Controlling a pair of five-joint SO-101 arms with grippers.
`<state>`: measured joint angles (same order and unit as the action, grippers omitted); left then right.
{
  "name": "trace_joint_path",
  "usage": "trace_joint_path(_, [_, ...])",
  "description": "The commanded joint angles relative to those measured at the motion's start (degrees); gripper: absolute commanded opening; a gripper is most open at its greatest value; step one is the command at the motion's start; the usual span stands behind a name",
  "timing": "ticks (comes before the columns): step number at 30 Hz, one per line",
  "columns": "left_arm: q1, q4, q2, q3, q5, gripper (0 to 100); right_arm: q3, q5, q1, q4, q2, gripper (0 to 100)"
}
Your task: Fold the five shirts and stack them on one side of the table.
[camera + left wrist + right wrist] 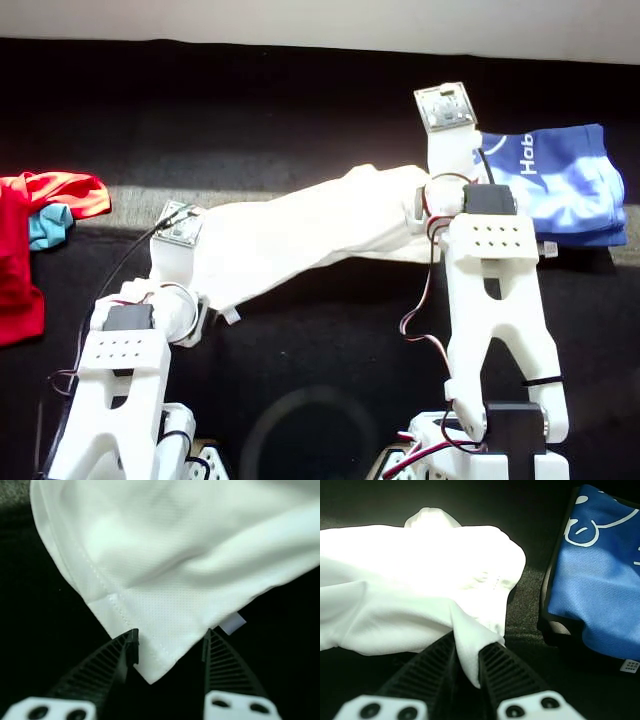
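A white shirt [300,235] lies stretched out across the middle of the dark table [320,340], between the two arms. My left gripper [170,640] is open, and a hemmed corner of the white shirt [150,665] lies between its spread fingers. My right gripper [467,647] is shut on a fold of the white shirt [470,665] at the shirt's other end. A folded blue shirt [560,185] with white print lies at the far right, just beyond the right gripper; in the right wrist view the blue shirt [600,580] sits beside the white one.
A heap of unfolded shirts, red [18,260], orange [75,190] and teal [48,228], lies at the table's left edge. A small white tag [233,625] sticks out from under the white shirt's corner.
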<state>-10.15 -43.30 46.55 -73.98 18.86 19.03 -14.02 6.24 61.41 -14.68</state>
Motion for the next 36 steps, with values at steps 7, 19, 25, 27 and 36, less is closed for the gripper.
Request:
trace_joint_path(7, [-2.33,0.53,0.31,-0.84,-2.81,21,-0.31,-0.53,0.48,-0.48,-2.68,0.5])
trace_joint_path(19, [-2.33,0.7,-1.01,-1.19,-4.22,21,-0.31,-0.35,0.48,-0.48,-2.68,0.5])
trace_joint_path(25, [-2.07,0.35,-14.29,6.2,-4.31,21,-0.31,-0.44,0.48,-0.48,-2.68,0.5])
trace_joint_path(27, [-2.07,-0.97,-19.03,9.54,-4.31,21,-0.31,-0.44,0.48,-0.48,-2.68,0.5])
trace_joint_path(36, [-1.89,-3.16,-19.47,13.93,-4.31,7,0.13,-0.44,0.48,-0.4,-2.68,0.5])
